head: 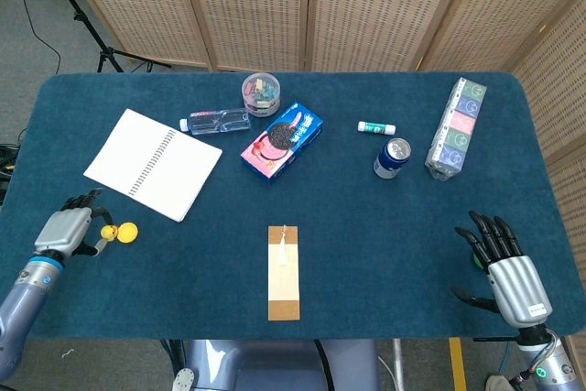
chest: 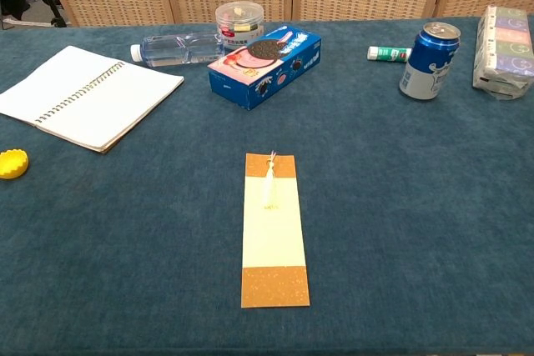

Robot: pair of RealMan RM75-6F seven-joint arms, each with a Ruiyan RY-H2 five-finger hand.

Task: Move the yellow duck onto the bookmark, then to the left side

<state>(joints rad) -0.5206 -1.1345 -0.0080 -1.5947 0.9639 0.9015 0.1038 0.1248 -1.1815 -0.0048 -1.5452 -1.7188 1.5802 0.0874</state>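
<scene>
Your left hand (head: 66,230) sits at the far left edge of the blue-carpeted desk (head: 366,226), pinching the small yellow rubber duck (head: 108,232) at its fingertips, just beside a flat round yellow cap (head: 126,232). The long tan paper bookmark (head: 284,272) lies well apart at the desk's front centre. Your right hand (head: 509,276) rests at the front right with its fingers spread, holding nothing.
</scene>
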